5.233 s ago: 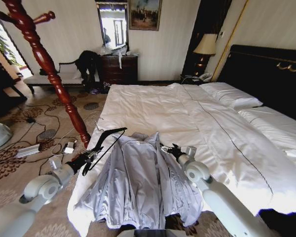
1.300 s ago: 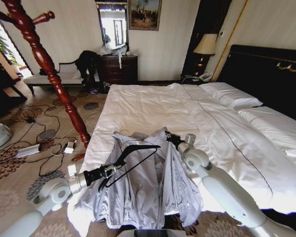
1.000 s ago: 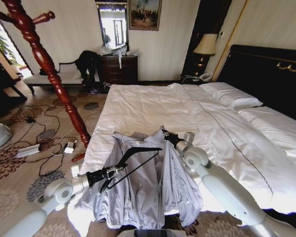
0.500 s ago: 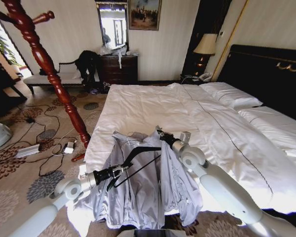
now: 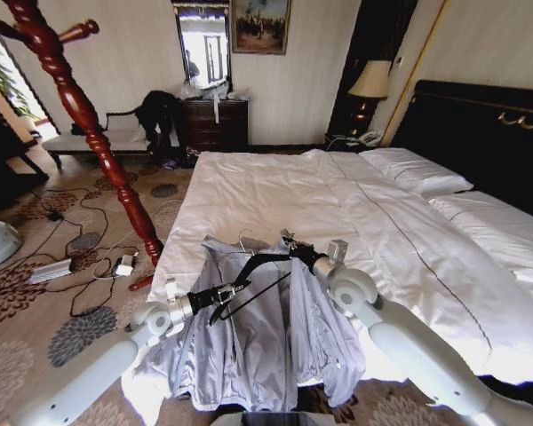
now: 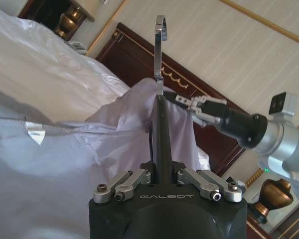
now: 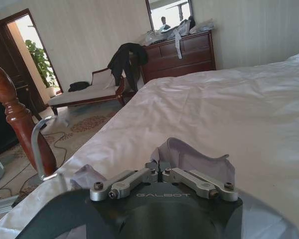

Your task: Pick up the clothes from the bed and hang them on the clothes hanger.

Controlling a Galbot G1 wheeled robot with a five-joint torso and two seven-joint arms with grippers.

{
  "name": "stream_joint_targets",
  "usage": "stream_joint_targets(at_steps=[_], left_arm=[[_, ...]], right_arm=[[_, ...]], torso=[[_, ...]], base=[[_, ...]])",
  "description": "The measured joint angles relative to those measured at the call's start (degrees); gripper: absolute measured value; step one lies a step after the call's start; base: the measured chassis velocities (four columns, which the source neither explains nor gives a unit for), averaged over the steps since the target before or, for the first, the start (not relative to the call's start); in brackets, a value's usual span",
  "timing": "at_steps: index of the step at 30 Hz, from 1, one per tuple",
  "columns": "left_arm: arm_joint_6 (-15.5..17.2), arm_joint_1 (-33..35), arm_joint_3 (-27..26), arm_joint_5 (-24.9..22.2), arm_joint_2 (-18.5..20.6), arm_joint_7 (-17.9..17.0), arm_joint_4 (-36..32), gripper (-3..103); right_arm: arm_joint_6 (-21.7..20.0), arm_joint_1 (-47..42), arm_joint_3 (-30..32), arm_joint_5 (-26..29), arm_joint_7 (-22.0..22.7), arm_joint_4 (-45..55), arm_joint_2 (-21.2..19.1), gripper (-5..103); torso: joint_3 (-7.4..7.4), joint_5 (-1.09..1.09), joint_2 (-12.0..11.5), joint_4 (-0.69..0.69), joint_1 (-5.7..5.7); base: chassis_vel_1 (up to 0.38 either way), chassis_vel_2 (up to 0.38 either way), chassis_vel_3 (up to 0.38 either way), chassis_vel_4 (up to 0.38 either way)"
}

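grippers met over the light grey jacket (image 5: 258, 328) on the bed (image 5: 275, 191): left gripper (image 5: 224, 294) clamped a black hanger (image 5: 259, 269), right gripper (image 5: 295, 246) pinched the collar.

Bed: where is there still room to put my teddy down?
The bed is bare white sheet from the grey jacket up to the pillows, and across to the headboard side. The near corner is crowded: the jacket, black hanger, left gripper and right gripper all bunch there.
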Motion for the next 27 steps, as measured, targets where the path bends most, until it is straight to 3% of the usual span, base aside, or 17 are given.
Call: stream_joint_targets(at_steps=[6, 15, 27], left_arm=[[0.0, -4.3, 3.1, -0.6, -1.8, -1.0, 2.0, 17], [0.2, -5.4, 4.4, -0.9, -2.7, -2.3, 2.0, 17], [0.4, -10.3, 6.9, -2.2, -6.5, -4.4, 4.0, 17]], right_arm=[[-0.2, -0.9, 0.1, -0.4, 0.0, 0.7, 0.3, 0], [-0.8, -2.0, 0.0, -0.1, 0.1, 3.3, 0.7, 0], [-1.6, -9.1, 4.6, -0.1, -0.4, 8.3, -0.8, 0]], torso=[[0.00, -0.01, 0.0, 0.00, 0.00], [0.00, 0.00, 0.0, 0.03, 0.00], [0.00, 0.00, 0.0, 0.00, 0.00]], base=[[0.000, 0.000, 0.000, 0.000], [0.000, 0.000, 0.000, 0.000], [0.000, 0.000, 0.000, 0.000]])
